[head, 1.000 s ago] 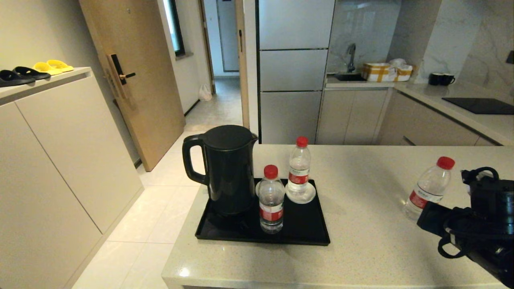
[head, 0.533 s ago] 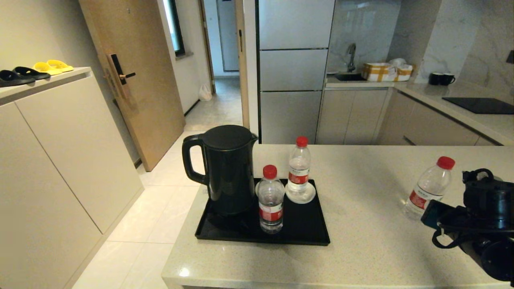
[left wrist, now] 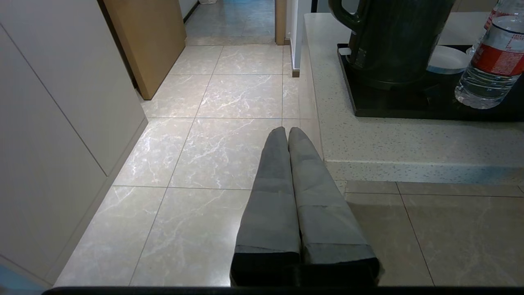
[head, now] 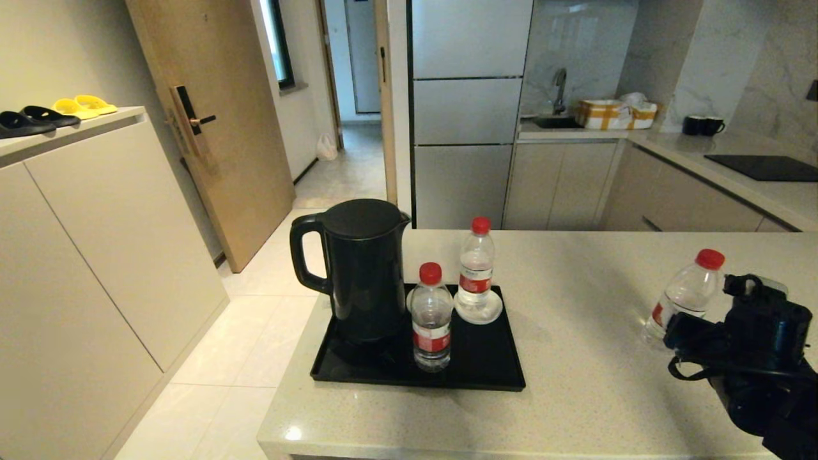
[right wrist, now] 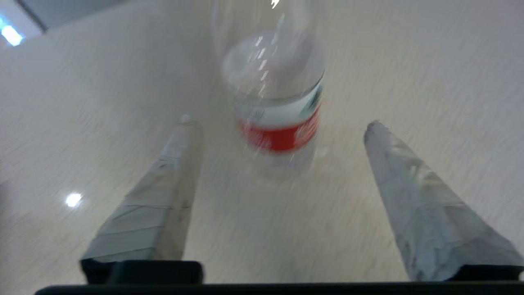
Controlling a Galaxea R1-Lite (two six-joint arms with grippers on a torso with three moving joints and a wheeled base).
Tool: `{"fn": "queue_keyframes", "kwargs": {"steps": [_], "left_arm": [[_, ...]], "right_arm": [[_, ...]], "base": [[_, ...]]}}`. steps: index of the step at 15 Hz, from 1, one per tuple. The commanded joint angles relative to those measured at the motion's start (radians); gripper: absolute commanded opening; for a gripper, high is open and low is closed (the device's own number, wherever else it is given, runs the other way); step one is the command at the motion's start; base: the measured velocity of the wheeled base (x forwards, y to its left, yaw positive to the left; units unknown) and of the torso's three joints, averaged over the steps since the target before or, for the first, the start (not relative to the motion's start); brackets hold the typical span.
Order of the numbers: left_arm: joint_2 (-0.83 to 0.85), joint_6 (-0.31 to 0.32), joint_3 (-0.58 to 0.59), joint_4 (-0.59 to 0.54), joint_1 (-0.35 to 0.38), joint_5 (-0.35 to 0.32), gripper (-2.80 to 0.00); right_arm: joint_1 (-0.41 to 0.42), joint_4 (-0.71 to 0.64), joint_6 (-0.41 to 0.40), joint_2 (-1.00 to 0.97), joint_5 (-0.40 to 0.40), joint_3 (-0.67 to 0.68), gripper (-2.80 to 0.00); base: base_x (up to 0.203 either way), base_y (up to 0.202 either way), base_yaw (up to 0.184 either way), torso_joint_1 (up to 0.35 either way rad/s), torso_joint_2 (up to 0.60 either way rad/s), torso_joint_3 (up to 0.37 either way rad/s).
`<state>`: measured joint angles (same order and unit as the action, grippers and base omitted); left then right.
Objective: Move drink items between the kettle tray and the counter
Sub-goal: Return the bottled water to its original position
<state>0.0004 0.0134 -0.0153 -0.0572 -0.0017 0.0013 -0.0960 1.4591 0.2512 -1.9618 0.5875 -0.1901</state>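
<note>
Two drink items stand on the black kettle tray point(head: 492, 367): one bottle point(head: 431, 322) at the front beside the kettle point(head: 364, 268), another bottle point(head: 476, 268) on a white saucer point(head: 479, 313) behind. The third bottle point(head: 689, 287) stands on the beige counter point(head: 575, 396) at the right. My right gripper point(right wrist: 279, 121) is open; that bottle point(right wrist: 274, 78) stands just beyond its fingertips, centred between them and untouched. My right arm point(head: 754, 345) covers part of the bottle's label in the head view. My left gripper point(left wrist: 286, 130) is shut on nothing, high over the floor off the counter's left end.
The left wrist view shows the kettle point(left wrist: 393, 41), the tray's edge point(left wrist: 389, 110) and the front bottle point(left wrist: 491, 61). A tall cabinet with slippers point(head: 57, 112) stands on the left. A black cooktop point(head: 763, 167) and a sink point(head: 556, 121) lie on the far counter.
My right arm has moved forward toward the bottle on the counter and now hides part of its label. The bottles, tray and kettle have not moved.
</note>
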Motion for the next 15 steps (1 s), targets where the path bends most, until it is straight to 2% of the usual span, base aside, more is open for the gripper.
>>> {"fn": "queue_keyframes", "kwargs": {"steps": [1, 9, 15], "left_arm": [[0.000, 0.000, 0.000, 0.000, 0.000, 0.000, -2.80], [0.001, 0.000, 0.000, -0.001, 0.000, 0.000, -2.80], [0.001, 0.000, 0.000, -0.001, 0.000, 0.000, -2.80]], "right_arm": [[0.013, 0.071, -0.015, -0.071, 0.005, 0.015, 0.00], [0.055, 0.071, -0.003, -0.179, 0.003, -0.030, 0.00], [0.108, 0.071, -0.003, -0.233, -0.058, -0.118, 0.00]], "base": [[0.000, 0.000, 0.000, 0.000, 0.00, 0.000], [0.000, 0.000, 0.000, 0.000, 0.00, 0.000], [0.000, 0.000, 0.000, 0.000, 0.00, 0.000]]}}
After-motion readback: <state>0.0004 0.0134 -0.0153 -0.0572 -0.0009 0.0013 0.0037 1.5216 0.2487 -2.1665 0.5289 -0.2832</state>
